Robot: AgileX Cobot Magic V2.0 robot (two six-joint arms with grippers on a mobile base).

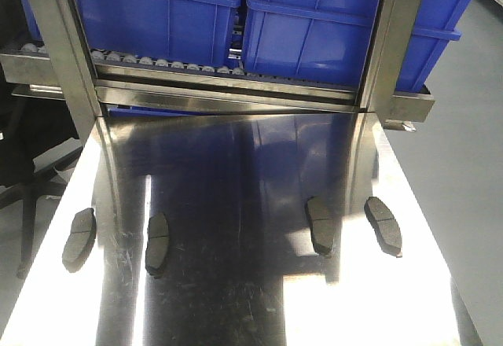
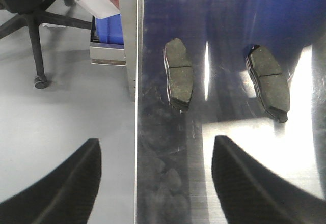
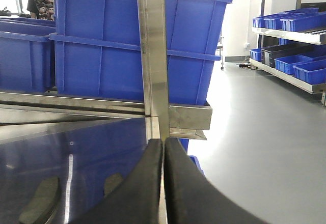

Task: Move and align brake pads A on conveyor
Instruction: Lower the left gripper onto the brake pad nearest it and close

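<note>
Across the lower front view, four brake pads (image 1: 157,244) lie flat on the steel desk (image 1: 236,307), long axes running up-frame, tops leaning slightly inward. Outer pads sit near the desk's side edges, with wide bare steel between the pairs. Left claw (image 2: 156,147) hangs released over the left edge. Right claw (image 3: 163,145) is clenched, fingers touching, facing blue bins (image 3: 127,46).
</note>
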